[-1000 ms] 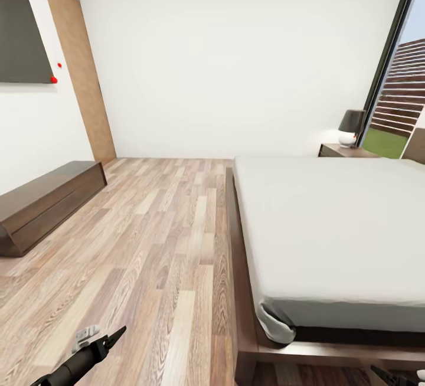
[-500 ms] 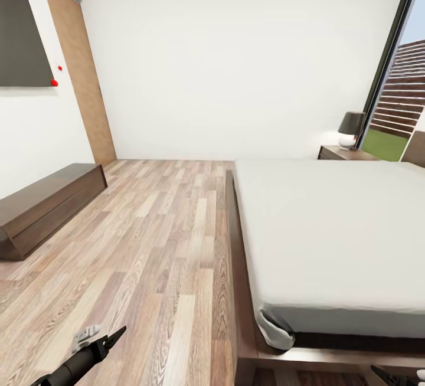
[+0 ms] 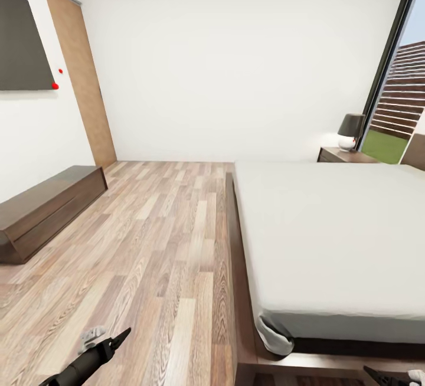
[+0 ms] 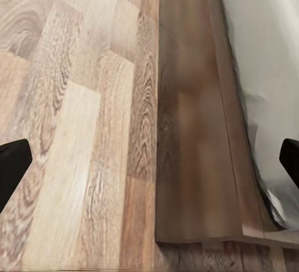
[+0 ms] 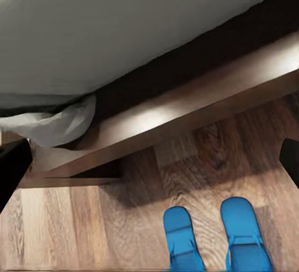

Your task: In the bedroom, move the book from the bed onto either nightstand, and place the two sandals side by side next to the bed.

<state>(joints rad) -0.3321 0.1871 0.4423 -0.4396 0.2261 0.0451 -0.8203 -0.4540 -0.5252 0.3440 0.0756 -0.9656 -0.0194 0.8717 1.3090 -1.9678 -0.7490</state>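
Robot at the foot corner of the bed, sandals on the floor by its frame.

From the head camera the bed [image 3: 330, 238] spreads to the right with its off-white mattress bare, a nightstand [image 3: 344, 155] with a lamp [image 3: 350, 130] at its far corner, a long dark bench [image 3: 44, 209] and a brown door [image 3: 82, 79] to the left. The left gripper [image 3: 115, 339] hangs low over the wood floor [image 3: 165, 244], its fingers spread wide in the left wrist view, gripping nothing. The right wrist view adds the two blue sandals [image 5: 215, 234], side by side on the planks just beside the bed frame, with the right gripper's black fingertips [image 5: 12, 166] far apart and empty. The right gripper [image 3: 395, 377] barely shows at the head view's lower edge.
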